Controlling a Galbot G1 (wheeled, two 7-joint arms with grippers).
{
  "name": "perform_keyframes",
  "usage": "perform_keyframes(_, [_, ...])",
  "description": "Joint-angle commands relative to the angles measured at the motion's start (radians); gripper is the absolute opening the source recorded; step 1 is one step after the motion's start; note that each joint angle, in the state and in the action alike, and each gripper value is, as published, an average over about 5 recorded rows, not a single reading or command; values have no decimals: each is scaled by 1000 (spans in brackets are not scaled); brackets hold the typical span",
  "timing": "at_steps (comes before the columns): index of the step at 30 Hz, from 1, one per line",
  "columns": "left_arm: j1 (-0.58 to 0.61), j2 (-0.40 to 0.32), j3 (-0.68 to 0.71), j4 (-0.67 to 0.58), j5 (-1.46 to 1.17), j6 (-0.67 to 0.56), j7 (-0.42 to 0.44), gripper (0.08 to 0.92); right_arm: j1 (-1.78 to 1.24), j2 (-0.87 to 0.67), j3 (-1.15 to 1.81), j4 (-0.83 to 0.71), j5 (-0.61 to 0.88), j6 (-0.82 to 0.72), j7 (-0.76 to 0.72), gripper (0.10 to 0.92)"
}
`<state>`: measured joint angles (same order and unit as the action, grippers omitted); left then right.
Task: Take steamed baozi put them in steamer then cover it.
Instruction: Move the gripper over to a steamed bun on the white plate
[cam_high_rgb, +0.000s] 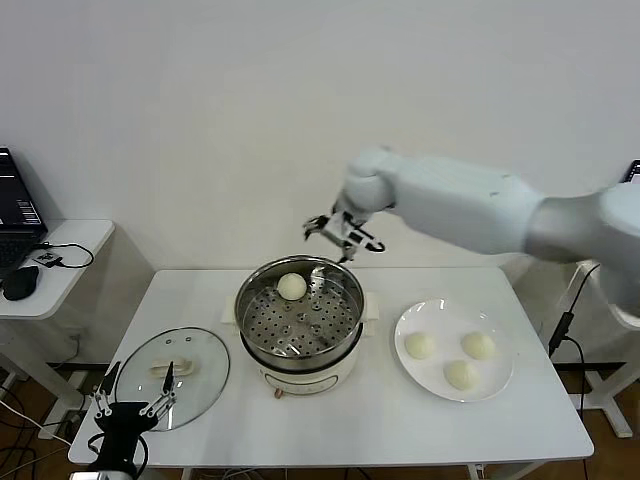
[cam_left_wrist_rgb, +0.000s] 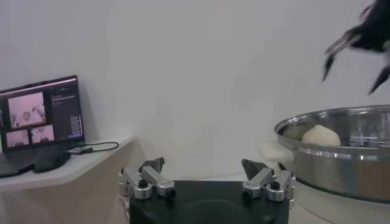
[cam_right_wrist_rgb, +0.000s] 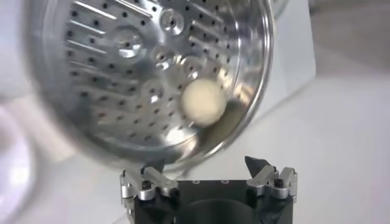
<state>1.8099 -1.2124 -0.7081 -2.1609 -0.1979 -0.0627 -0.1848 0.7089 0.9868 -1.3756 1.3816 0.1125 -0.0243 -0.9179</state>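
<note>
The right gripper hangs in the air above the far rim of the steamer. Its fingers are spread wide and hold nothing. One steamed baozi lies on the perforated tray inside the pot, close to the far wall; the right wrist view shows it alone on the tray, near the rim.

Three other baozi rest on the white plate, which stands on the table just to the right of the steamer. They are apart from each other.

The cover lies flat on the table to the left of the steamer, with its cream handle on top. The left gripper hangs high in the air at the near left edge of the table, beside the cover's near rim, with its fingers also wide apart and empty.

On the side desk at the left stands a laptop with an open screen and a mouse; the writing on the screen is too small to read. I can read no brand or label on the steamer.
</note>
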Motion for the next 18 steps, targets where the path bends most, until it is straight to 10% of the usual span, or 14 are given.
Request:
perform_keyframes(1, [-9, 11, -4, 10, -7, 3, 0, 823, 53, -413, -39, 318, 112, -281, -45, 823])
perform_keyframes(18, [-40, 10, -37, 29, -1, 29, 6, 823, -540, -435, 370, 132, -162, -232, -50, 823])
